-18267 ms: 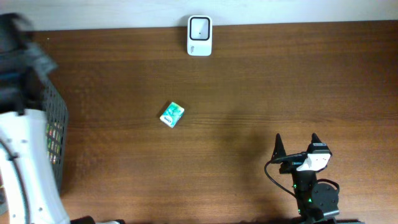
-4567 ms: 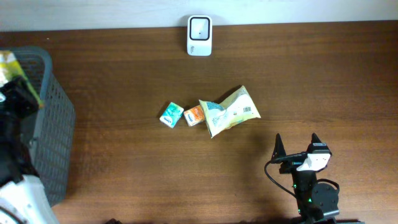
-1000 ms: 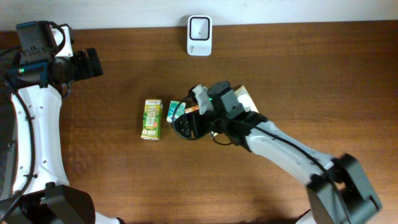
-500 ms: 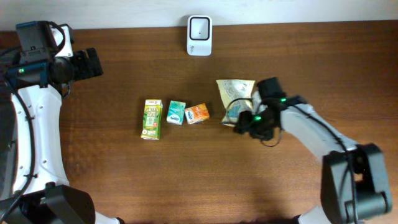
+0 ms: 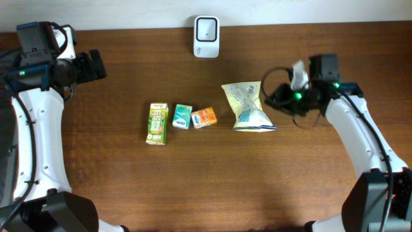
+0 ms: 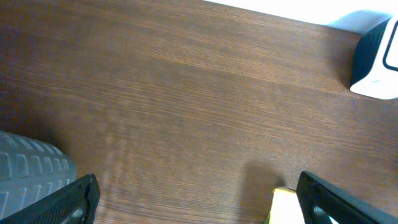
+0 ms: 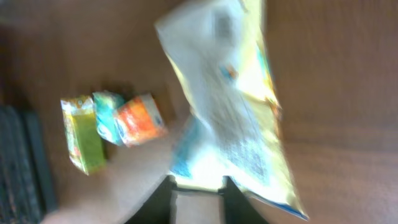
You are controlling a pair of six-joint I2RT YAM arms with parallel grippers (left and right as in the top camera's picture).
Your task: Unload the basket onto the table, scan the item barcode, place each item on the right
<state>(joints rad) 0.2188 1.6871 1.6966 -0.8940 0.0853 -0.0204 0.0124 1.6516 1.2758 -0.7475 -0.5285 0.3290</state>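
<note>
Now right tool (image 5: 278, 98) closes beside the snack bag (image 5: 248, 107), near orange pack (image 5: 204, 117), teal pack (image 5: 183, 116), green carton (image 5: 156, 123); left tool (image 5: 98, 65) spread.

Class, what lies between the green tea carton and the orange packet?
One small teal packet sits between the green tea carton and the orange packet, shown overhead.

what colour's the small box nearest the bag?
Orange. The box lies just left of the bag; it shows best in the overhead view.

Top-down overhead; close wrist views over table (image 5: 193, 187)
</note>
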